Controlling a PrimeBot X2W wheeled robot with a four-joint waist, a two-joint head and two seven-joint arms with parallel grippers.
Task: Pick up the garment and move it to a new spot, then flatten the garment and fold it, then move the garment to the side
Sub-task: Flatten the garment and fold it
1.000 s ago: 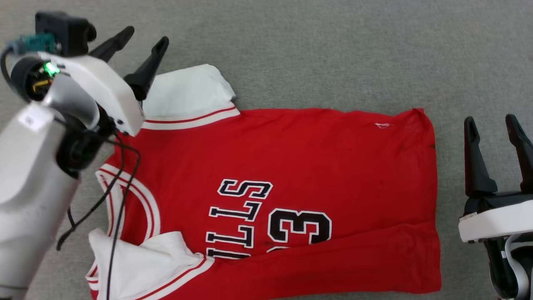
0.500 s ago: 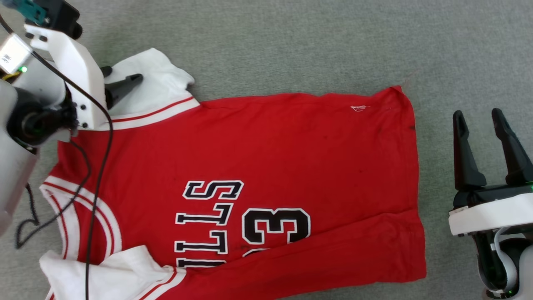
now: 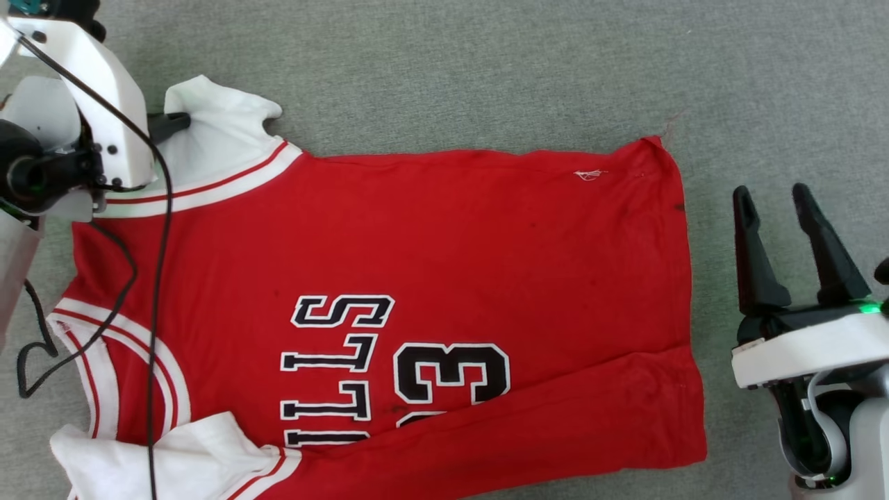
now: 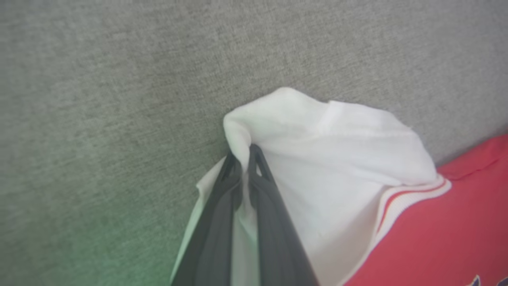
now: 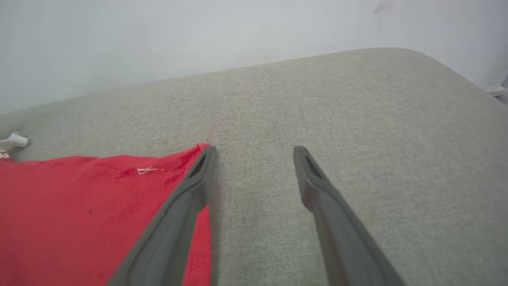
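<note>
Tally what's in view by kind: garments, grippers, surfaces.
Garments: 1, the red garment, lying spread out.
Grippers: 2, the left gripper shut on the garment's white sleeve, the right gripper open, holding nothing.
Surfaces: 1, the grey cloth surface under it all.
Total: 4.

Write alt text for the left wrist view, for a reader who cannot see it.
The left gripper is shut on a bunched fold of the white sleeve of the garment, a red jersey lying on a grey fabric surface.
</note>
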